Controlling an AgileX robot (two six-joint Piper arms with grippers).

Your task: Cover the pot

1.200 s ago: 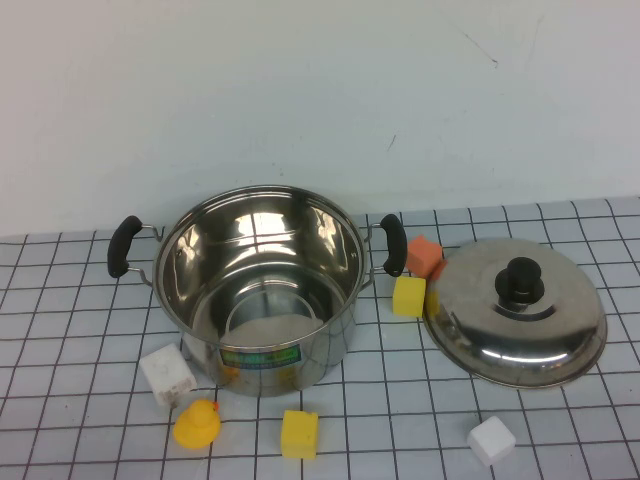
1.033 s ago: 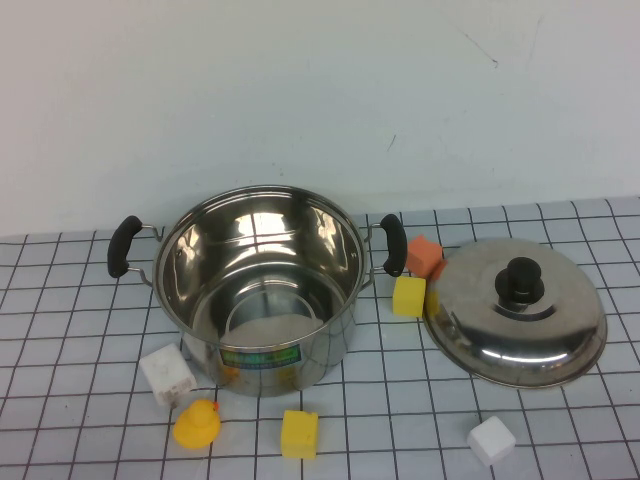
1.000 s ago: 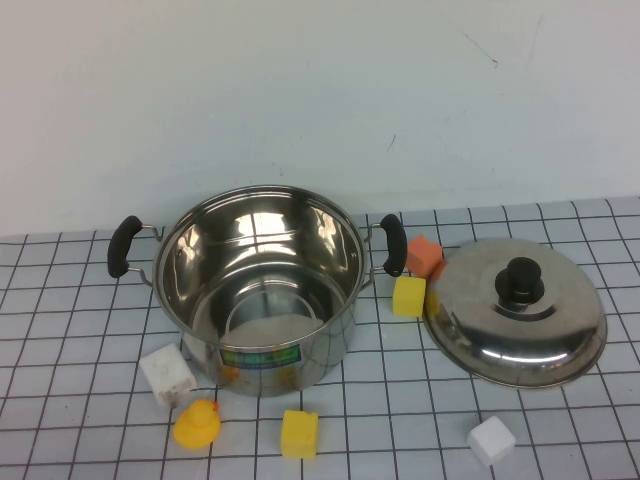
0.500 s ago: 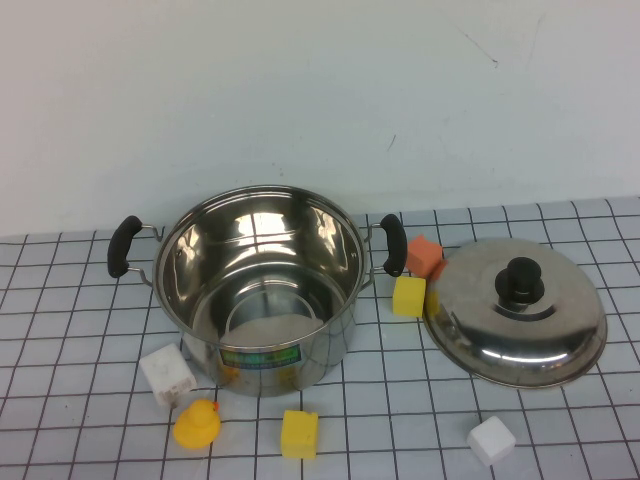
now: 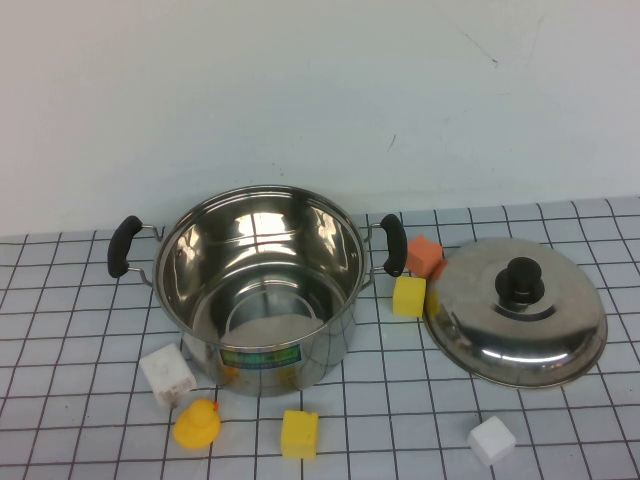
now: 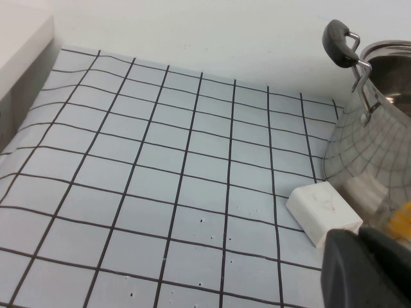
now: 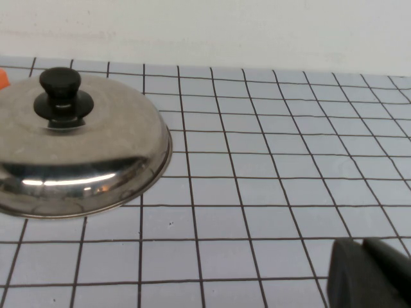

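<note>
The pot (image 5: 330, 335) stands open and empty at the table's middle, with black handles on both sides and a green-blue label facing the front. Its wall and one handle show in the left wrist view (image 6: 372, 147). The domed steel lid (image 5: 470, 310) with a black knob (image 5: 520, 282) lies on the table to the pot's right, knob up; it also shows in the right wrist view (image 7: 109, 147). My left gripper (image 6: 358, 233) is shut and empty, low over the table left of the pot. My right gripper (image 7: 361, 242) is shut and empty, right of the lid. Neither arm shows in the high view.
Small toys lie round the pot: a white block (image 5: 167, 374), a yellow duck (image 5: 197, 423) and a yellow block (image 5: 299, 434) in front, a yellow block (image 5: 408, 296) and an orange block (image 5: 424, 255) between pot and lid, a white block (image 5: 491, 440) in front of the lid.
</note>
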